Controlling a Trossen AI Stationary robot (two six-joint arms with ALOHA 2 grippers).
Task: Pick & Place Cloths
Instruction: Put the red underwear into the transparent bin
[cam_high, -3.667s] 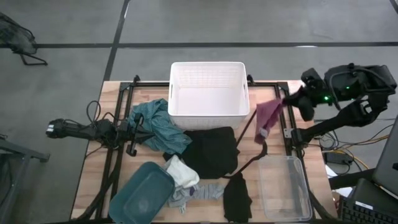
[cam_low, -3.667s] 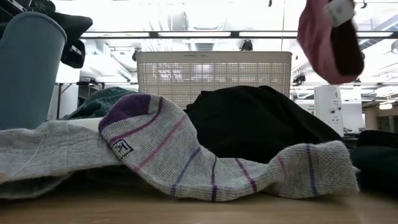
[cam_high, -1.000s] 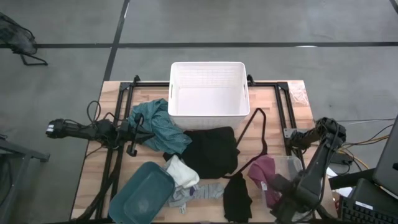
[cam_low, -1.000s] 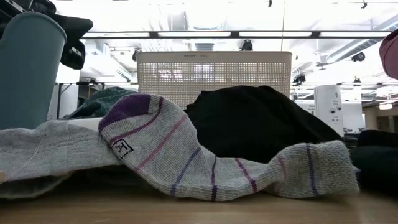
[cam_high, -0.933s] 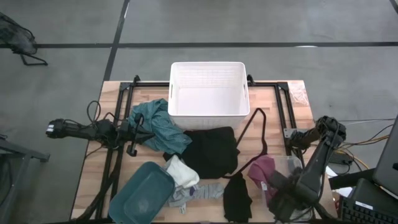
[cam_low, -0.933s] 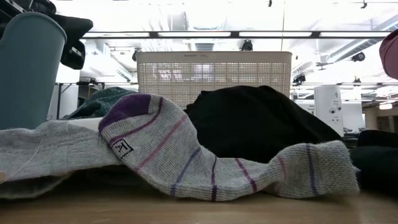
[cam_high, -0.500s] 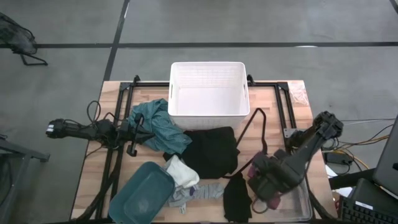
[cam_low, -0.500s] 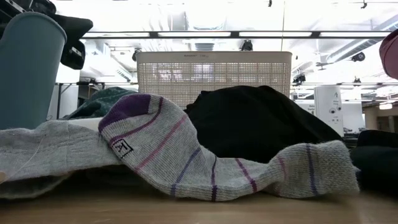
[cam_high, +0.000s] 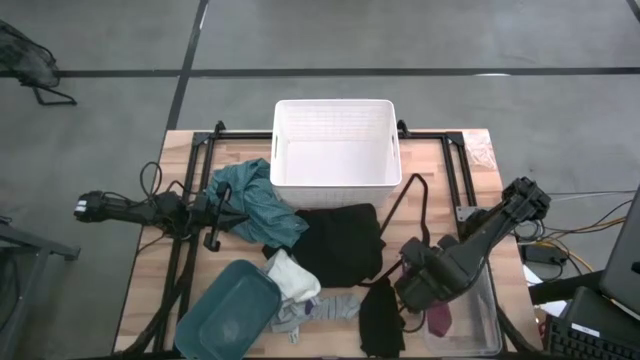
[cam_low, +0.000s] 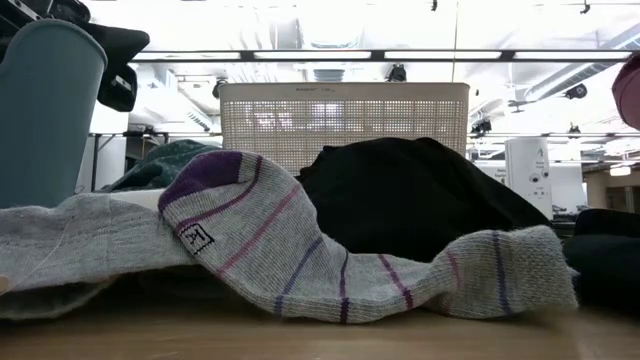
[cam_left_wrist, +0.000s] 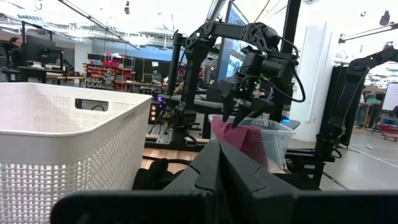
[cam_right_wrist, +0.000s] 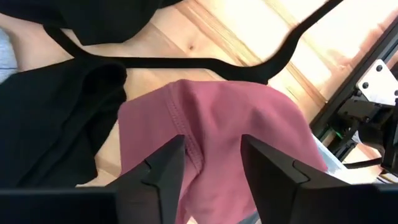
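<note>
The counter carries 3 containers: 1 white basket, showing nothing inside, 1 teal bin lying tilted, and 1 clear tub with 1 maroon cloth draped over its left wall. 1 teal cloth, 1 large black cloth, 1 small black cloth, 1 white cloth and 1 grey striped cloth lie between basket and bin. The right gripper hovers over the maroon cloth, fingers spread, holding nothing. The left gripper rests at the counter's left, fingers pressed together. The maroon cloth is largely hidden from above.
</note>
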